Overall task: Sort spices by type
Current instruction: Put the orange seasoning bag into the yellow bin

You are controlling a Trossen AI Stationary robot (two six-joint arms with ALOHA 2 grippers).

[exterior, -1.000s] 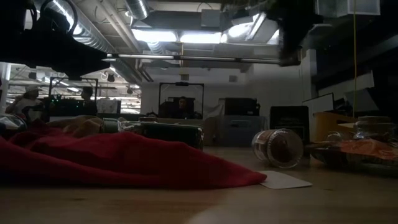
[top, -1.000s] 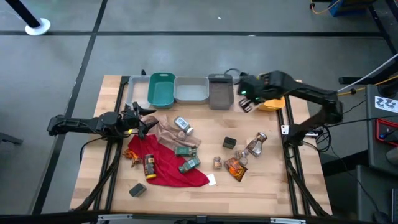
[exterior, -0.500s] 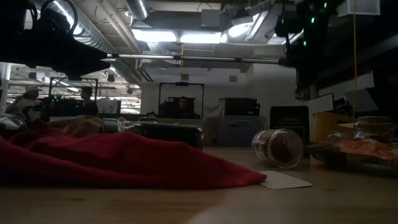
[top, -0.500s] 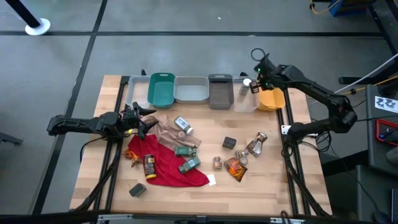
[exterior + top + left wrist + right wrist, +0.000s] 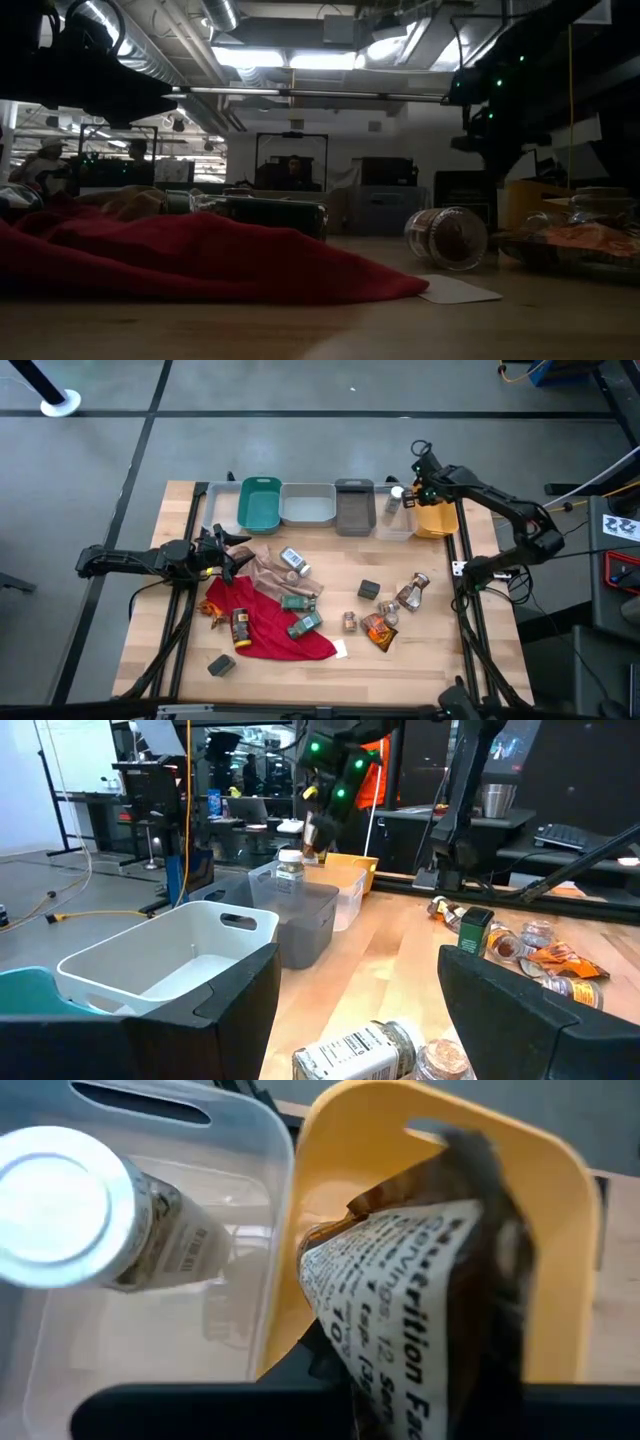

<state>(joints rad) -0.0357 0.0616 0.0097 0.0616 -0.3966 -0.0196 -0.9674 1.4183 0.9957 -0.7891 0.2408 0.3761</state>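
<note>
We see a crinkly packet (image 5: 420,1280) pinched in the right gripper (image 5: 420,488), hanging over the yellow bin (image 5: 440,520) at the far right end of the row. The printed face of the packet fills the right wrist view, and the bin's yellow floor shows behind it. Just beside it is a clear bin (image 5: 180,1310) holding a white-capped jar (image 5: 70,1210), which stands upright.

Our main worry is the edge between the two bins. The packet sits close to the yellow rim (image 5: 300,1200), so if the fingers let go while it hangs this near the wall, we judge it could catch on the rim or slide into the clear bin with the jar, and so spoil the sort. A light, floppy packet may also cling to a pad and fall late or crooked. The arm itself passes near the jar, and a brush could tip it.

The rest of the spices lie well apart on the table: a second packet (image 5: 378,630), jars (image 5: 410,595) and boxes (image 5: 369,590) near the middle, more on the red cloth (image 5: 270,630).

The left gripper (image 5: 228,550) waits spread wide, holding nothing, at the left side near the tan cloth (image 5: 268,572).
</note>
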